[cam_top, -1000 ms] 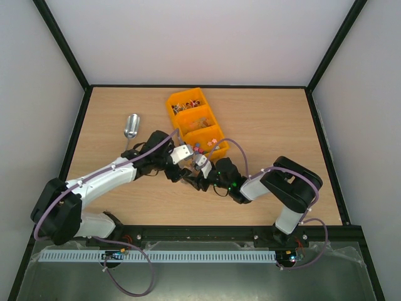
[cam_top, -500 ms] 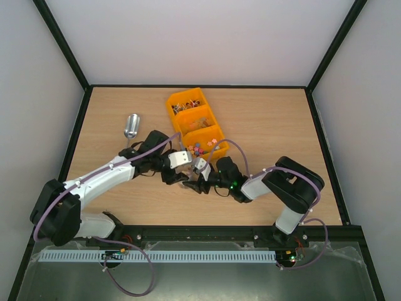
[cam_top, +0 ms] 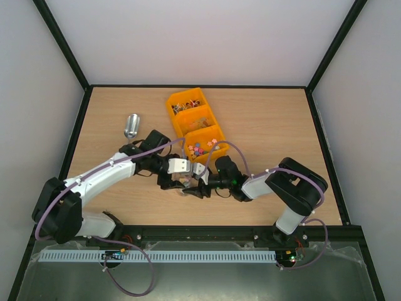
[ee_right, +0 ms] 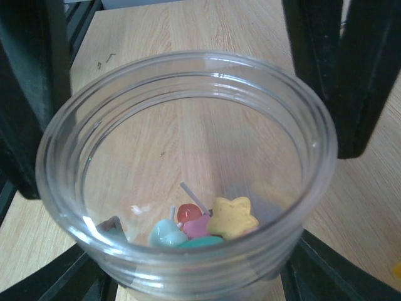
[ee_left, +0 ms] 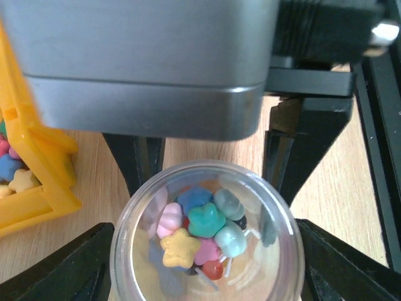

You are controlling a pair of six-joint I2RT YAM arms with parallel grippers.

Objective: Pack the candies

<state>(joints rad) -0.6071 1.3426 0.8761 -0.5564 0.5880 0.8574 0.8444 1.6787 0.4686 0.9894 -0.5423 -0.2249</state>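
1. Top view: bright, even overhead light; soft, faint shadows on table [cam_top: 282, 125]; sharp throughout.
2. Left wrist: grey block [ee_left: 144, 63] up top blurred, v. close to lens; jar [ee_left: 207, 165] rim soft w/ glare streaks.
3. Right wrist: candies [ee_right: 213, 222] sharp; rim highlights; dark frame edges out of focus.

The candies [ee_left: 203, 221] are yellow, pink, blue, green and red, inside a see-through jar [ee_right: 188, 63]. The bin [ee_left: 37, 169] is orange-yellow. The table [cam_top: 276, 125] is light brown with wood stripes, and the scoop [cam_top: 131, 125] is silver.
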